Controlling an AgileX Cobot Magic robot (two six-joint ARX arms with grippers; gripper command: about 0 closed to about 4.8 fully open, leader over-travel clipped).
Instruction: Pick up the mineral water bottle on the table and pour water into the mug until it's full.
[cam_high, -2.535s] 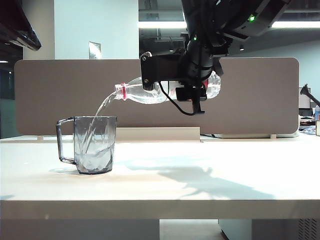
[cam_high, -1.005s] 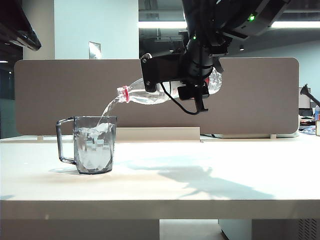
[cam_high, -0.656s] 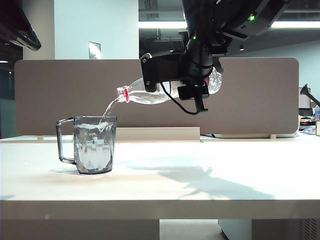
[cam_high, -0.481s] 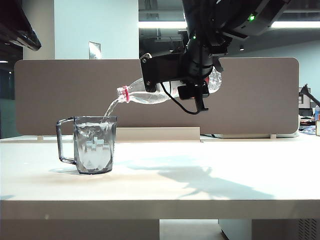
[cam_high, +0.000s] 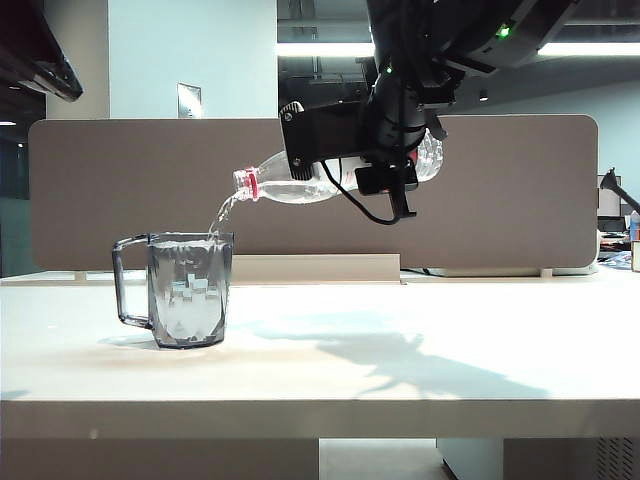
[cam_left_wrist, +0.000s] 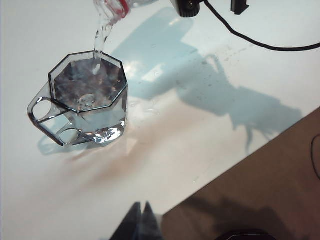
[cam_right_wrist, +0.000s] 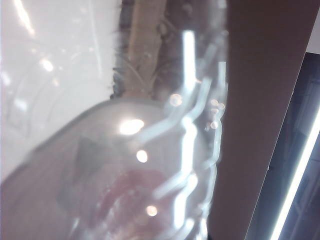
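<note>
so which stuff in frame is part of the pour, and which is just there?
In the job:
- mineral water bottle, tipped, held in the right gripper
- water streaming from its mouth
- mug, nearly brimful
- table under it

Just there:
- left gripper, jaws together, hovering near the mug, holding nothing
- grey partition behind the table
- black cable

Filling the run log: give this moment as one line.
phase: pouring | right gripper: shut on mineral water bottle | water: streaming into mug, nearly full | left gripper: shut, idle
</note>
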